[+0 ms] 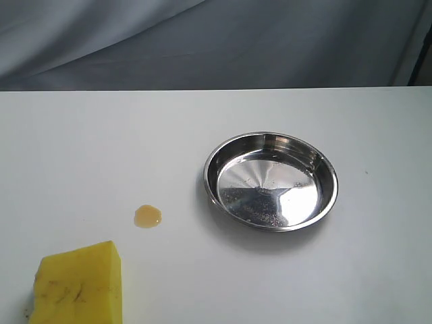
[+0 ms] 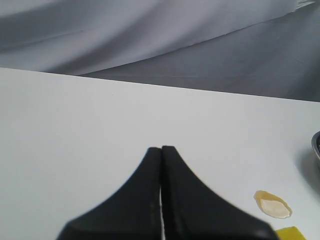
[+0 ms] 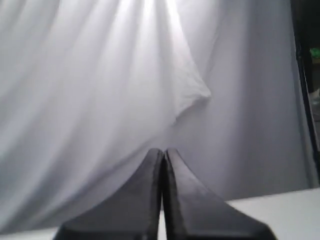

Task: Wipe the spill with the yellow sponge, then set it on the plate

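The yellow sponge (image 1: 82,283) lies on the white table at the near left corner of the exterior view, with dark specks on its top. The amber spill (image 1: 147,216) sits just beyond it, and the steel plate (image 1: 223,150) rests to the right of the spill with nothing in it. Neither gripper shows in the exterior view. In the left wrist view my left gripper (image 2: 161,149) is shut on nothing above bare table; the spill (image 2: 273,204) and a corner of the sponge (image 2: 289,233) lie off to one side. My right gripper (image 3: 162,151) is shut and faces the curtain.
A grey curtain (image 1: 216,40) hangs behind the table's far edge. The white table (image 1: 378,270) spreads out right of and in front of the plate. The plate's rim (image 2: 317,145) just enters the left wrist view.
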